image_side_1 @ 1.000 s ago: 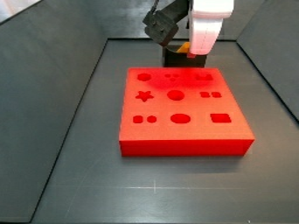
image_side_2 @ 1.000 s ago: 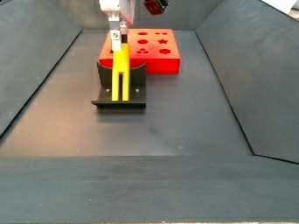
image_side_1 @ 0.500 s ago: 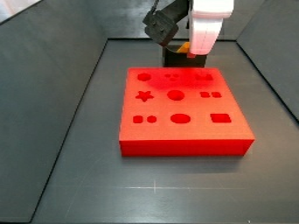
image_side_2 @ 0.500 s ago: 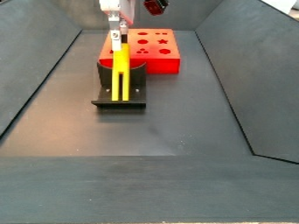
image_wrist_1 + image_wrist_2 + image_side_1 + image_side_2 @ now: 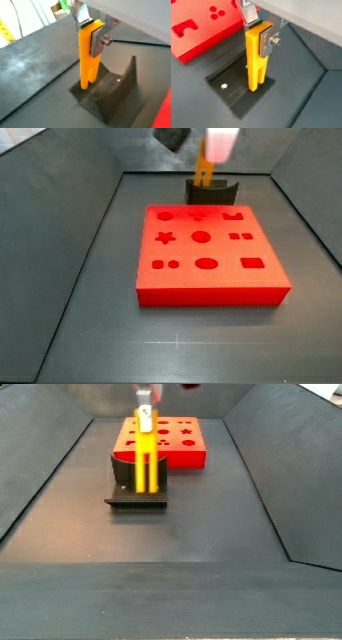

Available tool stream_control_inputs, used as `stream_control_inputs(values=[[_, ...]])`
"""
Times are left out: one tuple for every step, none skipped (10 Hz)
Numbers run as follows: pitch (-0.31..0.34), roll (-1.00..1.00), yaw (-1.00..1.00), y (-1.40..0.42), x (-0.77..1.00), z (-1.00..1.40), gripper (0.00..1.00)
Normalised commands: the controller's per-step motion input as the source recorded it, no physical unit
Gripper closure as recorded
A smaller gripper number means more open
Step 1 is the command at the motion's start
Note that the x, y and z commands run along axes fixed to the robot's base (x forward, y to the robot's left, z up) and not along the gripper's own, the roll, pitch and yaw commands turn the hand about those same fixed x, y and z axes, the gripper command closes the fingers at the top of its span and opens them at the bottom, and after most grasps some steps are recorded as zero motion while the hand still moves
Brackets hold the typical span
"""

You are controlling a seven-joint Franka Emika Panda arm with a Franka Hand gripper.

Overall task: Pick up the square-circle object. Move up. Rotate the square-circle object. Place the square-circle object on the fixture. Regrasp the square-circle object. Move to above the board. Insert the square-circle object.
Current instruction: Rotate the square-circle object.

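The arm is cut off by the top edge in both side views and is blurred there, so the fingers cannot be made out in one of them; the fixture (image 5: 210,194) is partly hidden behind the board (image 5: 214,258) in a side view. One square-circle object (image 5: 257,60) is seen: a slim yellow-orange bar, upright, with a slot splitting its lower end into two prongs in a wrist view. It is clamped near its upper end by the gripper (image 5: 258,38), whose silver finger (image 5: 268,40) with two screws is pressed flat on its side. In a side view the object (image 5: 144,460) is seen at upper left of centre, standing over the one dark fixture (image 5: 138,490); whether its lower end touches the fixture cannot be told. One red board (image 5: 170,440) lies just behind the fixture, at the top of that frame. Several cut-outs are seen in the board's top in a side view.
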Motion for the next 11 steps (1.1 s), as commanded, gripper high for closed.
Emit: stream_control_inputs(values=[[-0.001,-0.07,-0.03,0.15,-1.00,0.71,1.00],[0.011,-0.09,-0.04,0.14,-1.00,0.68,1.00],[0.025,-0.11,-0.04,0.13,-1.00,0.65,1.00],[0.033,-0.12,-0.04,0.12,-1.00,0.62,1.00],[0.040,-0.12,-0.03,0.11,-1.00,0.59,1.00],[0.046,-0.11,-0.03,0.10,-1.00,0.55,1.00],[0.057,-0.11,-0.03,0.09,-0.98,0.49,1.00],[0.070,-0.10,-0.02,0.06,-0.80,0.36,1.00],[0.081,-0.10,-0.02,0.03,-0.56,0.18,1.00],[0.079,-0.10,-0.01,0.02,-0.37,0.09,1.00],[0.075,-1.00,-0.98,0.00,0.00,0.00,1.00]])
